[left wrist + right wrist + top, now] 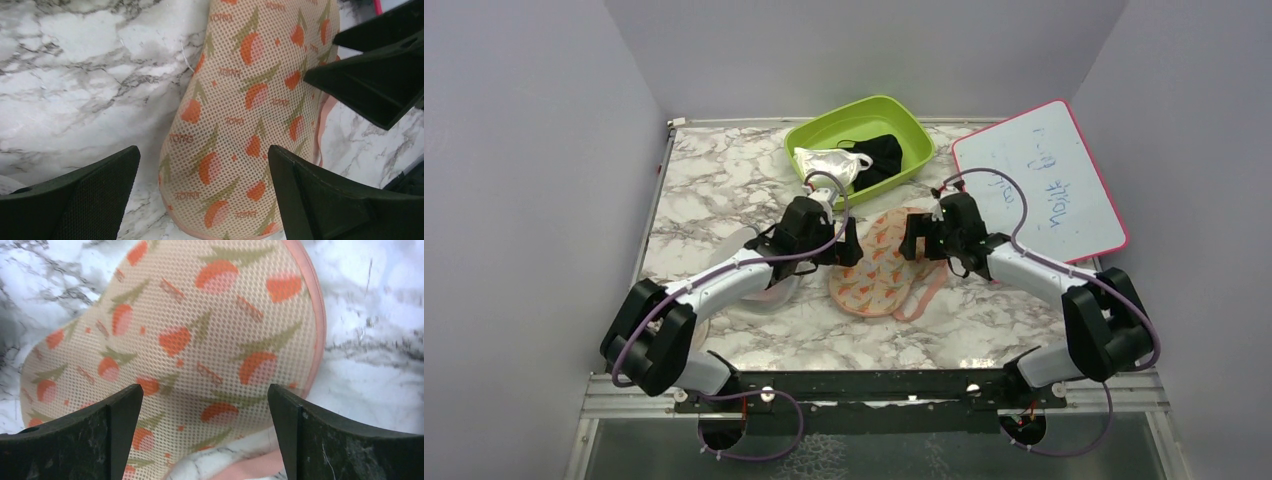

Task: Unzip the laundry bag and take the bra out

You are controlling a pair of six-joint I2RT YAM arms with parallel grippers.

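Note:
The laundry bag (879,265) lies flat on the marble table between my two arms, peach mesh printed with orange flowers, pink edging. It fills the left wrist view (240,125) and the right wrist view (200,340). My left gripper (849,245) is open and hovers over the bag's left edge (203,150). My right gripper (911,240) is open over the bag's right edge (205,390); its fingers (370,85) show in the left wrist view. A pink strap (250,467) trails from the bag. The bra is hidden. I cannot see the zipper.
A green basin (859,140) at the back holds a shiny white garment (829,162) and a black cloth (882,155). A pink-framed whiteboard (1044,185) lies at the right. A translucent mesh dome (764,290) sits under my left arm.

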